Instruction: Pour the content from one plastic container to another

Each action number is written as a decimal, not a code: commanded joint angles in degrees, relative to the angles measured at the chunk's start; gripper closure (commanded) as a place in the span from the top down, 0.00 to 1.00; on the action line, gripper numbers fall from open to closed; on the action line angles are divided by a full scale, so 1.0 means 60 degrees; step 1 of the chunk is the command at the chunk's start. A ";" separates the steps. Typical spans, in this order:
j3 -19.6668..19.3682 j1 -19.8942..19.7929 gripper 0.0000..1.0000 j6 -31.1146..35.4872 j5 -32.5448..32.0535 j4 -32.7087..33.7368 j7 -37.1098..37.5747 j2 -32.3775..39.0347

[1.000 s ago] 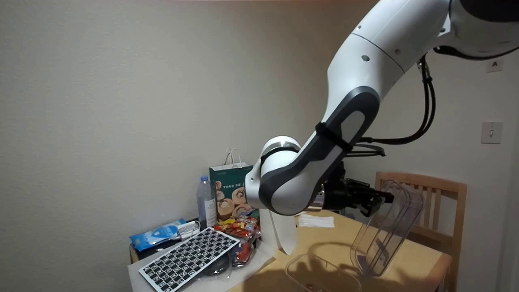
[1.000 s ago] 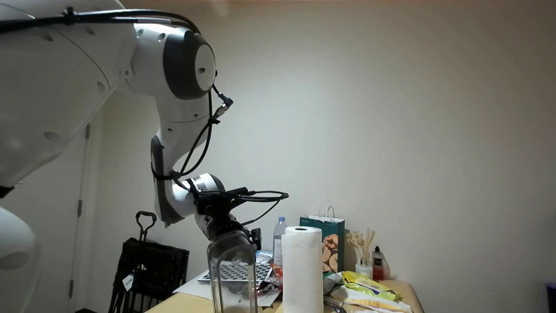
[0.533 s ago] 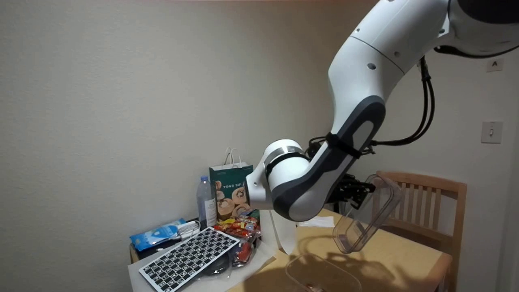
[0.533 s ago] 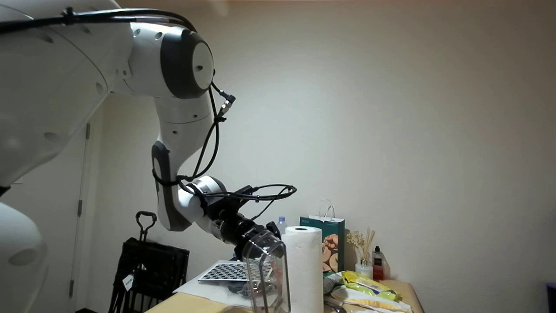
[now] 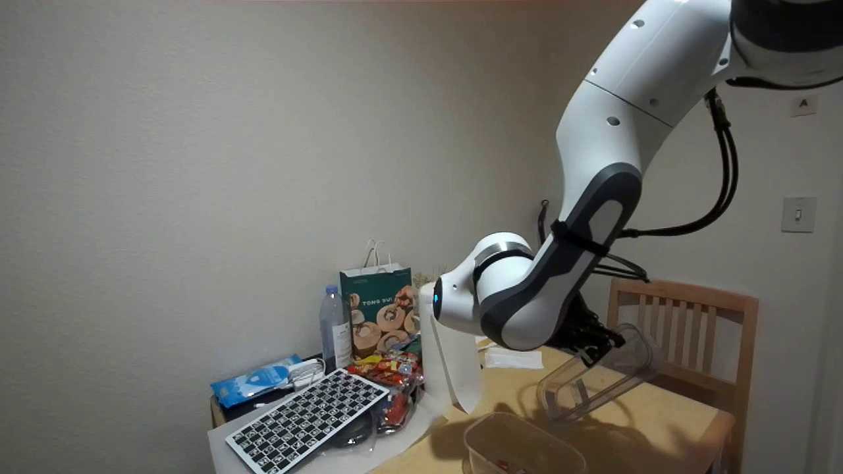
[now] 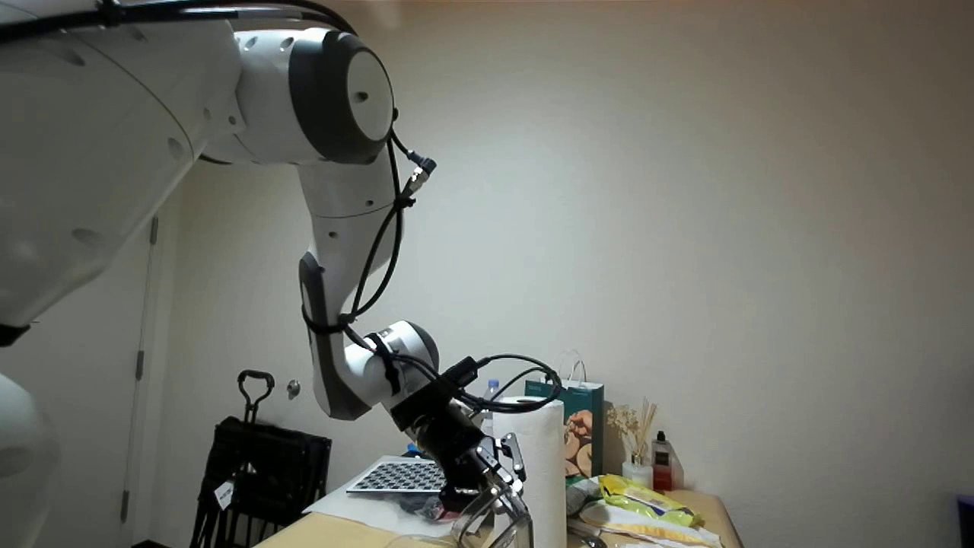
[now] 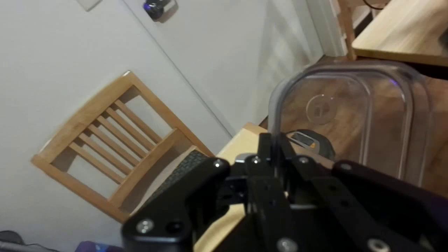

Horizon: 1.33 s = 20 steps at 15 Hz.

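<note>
My gripper (image 5: 609, 345) is shut on the wall of a clear plastic container (image 5: 596, 388), held tilted above the wooden table. In the wrist view, the rim of this container (image 7: 367, 71) passes between the fingertips, and the floor shows through its walls. Part of the same container (image 6: 494, 525) appears at the bottom of an exterior view, cut off by the frame edge. Another clear plastic container (image 5: 527, 441) stands on the table near the bottom edge, with small reddish pieces (image 5: 506, 467) low inside it. The held one is behind it and to its right in that view.
A paper towel roll (image 6: 533, 472) stands beside the gripper. Left of the roll are a checkered board (image 5: 309, 421), red snack packs (image 5: 395, 368), a bottle (image 5: 334, 329) and a green paper bag (image 5: 375, 309). A wooden chair (image 5: 698, 336) is against the table's far side.
The held container has swung over and now lies flatter, with the gripper pointing more downward. In an exterior view it moved right and down. The container on the table stayed in place.
</note>
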 commanded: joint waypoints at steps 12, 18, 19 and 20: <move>-0.0327 0.0253 0.06 0.1076 0.0511 0.0241 -0.0090 0.1223; -0.0571 0.0221 0.06 0.2628 -0.1118 0.0089 0.0098 0.1600; -0.0594 0.0196 0.06 0.2651 -0.1117 0.0118 0.0014 0.1713; -0.0619 0.0215 0.06 0.2464 -0.1033 0.0222 -0.0093 0.1876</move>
